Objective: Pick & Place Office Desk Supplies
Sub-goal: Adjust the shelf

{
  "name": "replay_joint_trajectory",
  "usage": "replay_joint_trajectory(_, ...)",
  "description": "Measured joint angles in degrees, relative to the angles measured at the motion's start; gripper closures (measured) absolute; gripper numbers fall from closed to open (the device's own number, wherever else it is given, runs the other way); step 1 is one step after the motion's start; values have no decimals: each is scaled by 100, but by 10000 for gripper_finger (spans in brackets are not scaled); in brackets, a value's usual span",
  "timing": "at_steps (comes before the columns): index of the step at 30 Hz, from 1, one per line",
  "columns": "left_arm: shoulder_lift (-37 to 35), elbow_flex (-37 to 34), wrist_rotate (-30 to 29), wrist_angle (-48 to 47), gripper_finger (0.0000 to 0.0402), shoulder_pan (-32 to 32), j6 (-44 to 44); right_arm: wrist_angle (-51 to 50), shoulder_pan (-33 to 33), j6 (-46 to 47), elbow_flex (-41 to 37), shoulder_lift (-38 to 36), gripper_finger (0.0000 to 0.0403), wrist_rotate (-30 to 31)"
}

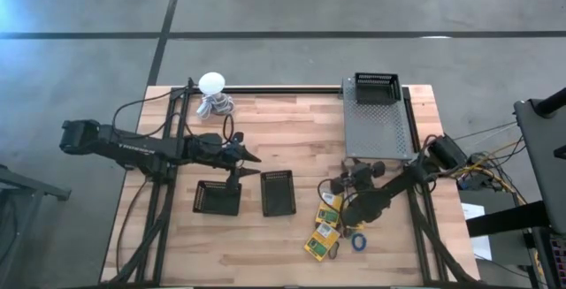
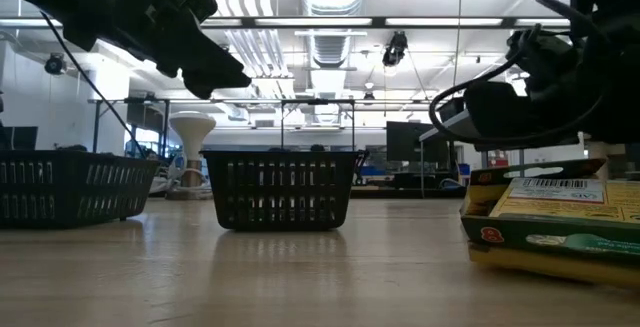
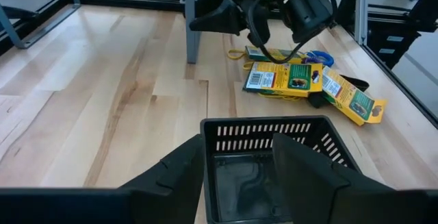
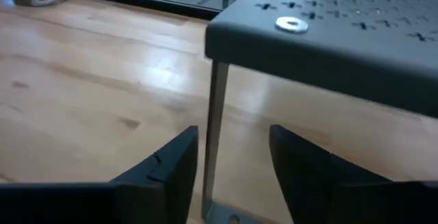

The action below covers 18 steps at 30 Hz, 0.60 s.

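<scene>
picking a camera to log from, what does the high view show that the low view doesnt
Only the high view shows the grey perforated shelf, the black basket on it, the blue ring, and both arms whole, with the right gripper open at the shelf's front edge and the left gripper above the baskets.

Only the low view shows the room's ceiling lights and the barcode label on a box.

Both show the yellow-and-green boxes, two black mesh baskets and the white ball-topped object.
</scene>
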Motion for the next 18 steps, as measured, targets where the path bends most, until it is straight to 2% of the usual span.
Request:
replay_joint_trajectory(4,0,0,0,-1,225,0,2,48,-77,-27,0,-4,174,281)
replay_joint_trajectory(8,0,0,0,-2,225,0,4,81,-251,-158,0,-6,165,444)
replay_joint_trajectory(12,0,0,0,-2,225,0,9,436,-380,-408,0,-12,182,810)
replay_joint_trajectory(18,0,0,0,-2,225,-7,11,625,-436,-702,0,-12,234,868)
